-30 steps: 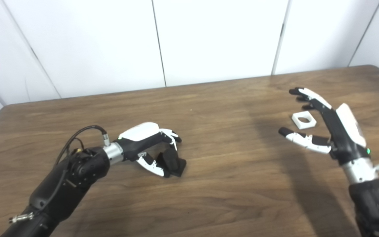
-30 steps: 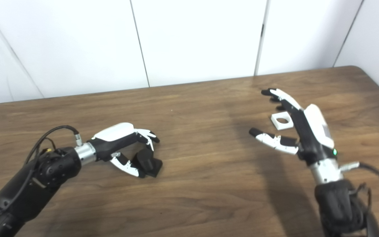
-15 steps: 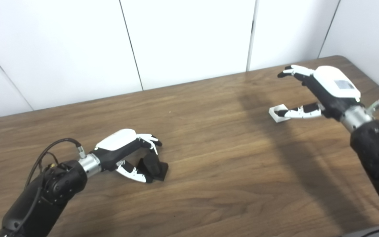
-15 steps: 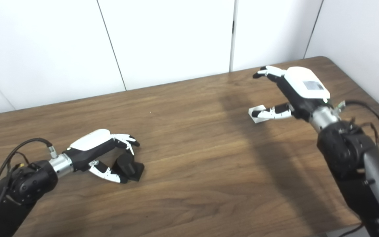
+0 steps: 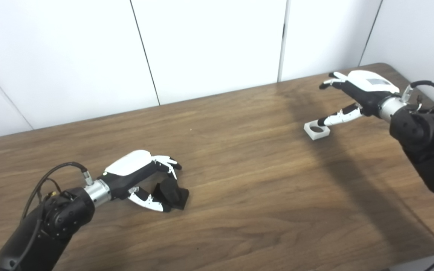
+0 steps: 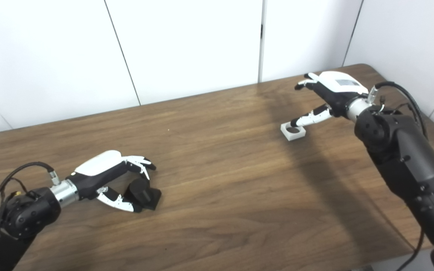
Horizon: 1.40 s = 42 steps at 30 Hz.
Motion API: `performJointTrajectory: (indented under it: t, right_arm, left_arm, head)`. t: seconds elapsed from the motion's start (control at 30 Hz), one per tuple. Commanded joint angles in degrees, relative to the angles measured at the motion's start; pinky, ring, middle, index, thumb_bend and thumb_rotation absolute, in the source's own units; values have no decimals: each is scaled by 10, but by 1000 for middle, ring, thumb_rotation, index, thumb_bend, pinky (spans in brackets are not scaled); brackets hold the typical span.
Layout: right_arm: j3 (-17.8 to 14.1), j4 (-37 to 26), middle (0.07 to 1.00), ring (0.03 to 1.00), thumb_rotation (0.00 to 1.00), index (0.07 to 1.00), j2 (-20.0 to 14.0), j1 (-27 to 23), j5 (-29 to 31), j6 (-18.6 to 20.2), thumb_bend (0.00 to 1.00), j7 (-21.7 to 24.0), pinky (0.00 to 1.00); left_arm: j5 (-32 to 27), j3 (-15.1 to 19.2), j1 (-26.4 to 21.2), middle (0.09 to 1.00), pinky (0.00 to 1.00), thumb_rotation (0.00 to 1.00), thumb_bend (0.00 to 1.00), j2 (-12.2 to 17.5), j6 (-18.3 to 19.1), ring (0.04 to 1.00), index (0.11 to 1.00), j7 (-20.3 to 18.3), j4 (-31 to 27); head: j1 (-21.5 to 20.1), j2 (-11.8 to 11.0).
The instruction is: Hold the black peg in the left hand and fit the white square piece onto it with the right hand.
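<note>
Peg (image 5: pixel 171 192), black, sits on table (image 5: pixel 239 195) between left hand (image 5: pixel 141 177) fingers and thumb, cupped but grip not clear. White square piece (image 5: pixel 317 130) lies flat just under right hand (image 5: pixel 356 94) thumb tip, fingers spread apart.

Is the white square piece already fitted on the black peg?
No, the white square piece lies on the table, apart from the black peg.

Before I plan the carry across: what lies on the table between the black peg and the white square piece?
Nothing: both eye views show only bare table between the black peg and the white square piece.
</note>
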Motion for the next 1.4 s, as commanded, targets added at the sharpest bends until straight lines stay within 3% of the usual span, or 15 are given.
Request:
performJointTrajectory:
  t: [0.0, 0.1, 0.4, 0.7, 1.07, 1.37]
  right_arm:
    - [-7, 10, 1000, 951, 540, 860, -6, -39, -10, 6, 801, -35, 769]
    - [-3, 35, 1000, 956, 559, 864, -4, -50, 2, 5, 785, -32, 775]
    - [20, 83, 995, 960, 479, 845, -11, -66, 77, -23, 813, 23, 798]
    - [33, 85, 977, 941, 423, 848, 9, -47, 100, -25, 806, 4, 783]
    - [58, 80, 990, 973, 426, 862, 10, -38, 108, -42, 803, 7, 837]
    - [72, 88, 975, 956, 369, 850, 5, -32, 109, -55, 812, 14, 837]
  left_arm:
    - [54, -35, 52, 842, 860, 56, 522, 35, 9, 895, 491, -54, 28]
    - [53, -34, 52, 840, 860, 56, 522, 37, 8, 894, 491, -55, 27]
    - [51, -31, 56, 844, 872, 57, 522, 42, 26, 896, 491, -62, 13]
    - [37, -29, 53, 847, 886, 59, 522, 41, 21, 903, 491, -63, 19]
    - [37, -27, 56, 840, 880, 59, 523, 47, 17, 898, 491, -58, 15]
    - [17, -22, 60, 848, 862, 61, 522, 47, 34, 899, 491, -72, 3]
  head:
    - [-1, 0]
    - [2, 1]
    - [7, 1]
    - [13, 5]
    - [16, 10]
    - [19, 14]
